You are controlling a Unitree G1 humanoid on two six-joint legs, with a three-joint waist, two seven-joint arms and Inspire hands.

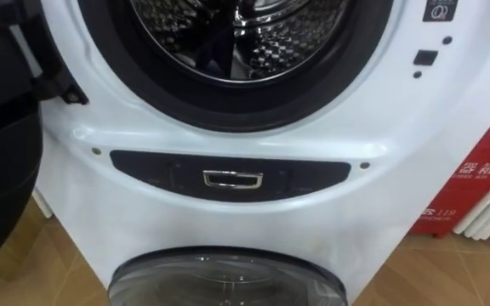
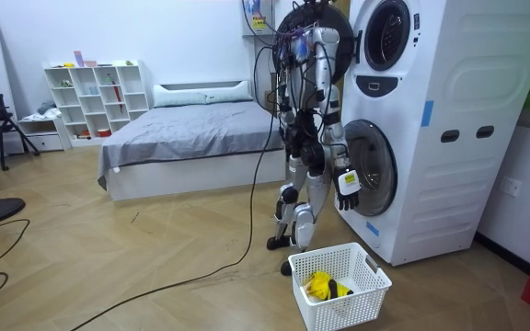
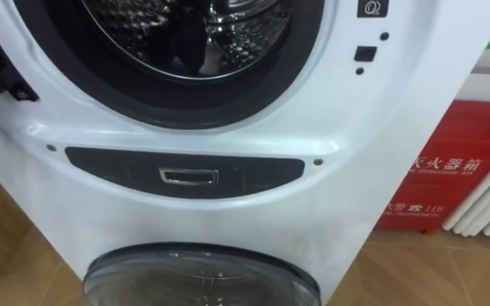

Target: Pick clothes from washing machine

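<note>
Right hand [image 2: 348, 184] by lower door [image 2: 377, 175] | drum [image 1: 245, 38] open | red box [image 1: 483, 183] lettered

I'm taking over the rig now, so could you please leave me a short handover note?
Right hand hangs low by the lower door; no cloth seen in it.
Upper door is open; the part of the drum in view holds no clothes.
Basket on the floor beside the robot holds a yellow cloth.
Left: check the rest of the drum, pull out anything there.
</note>
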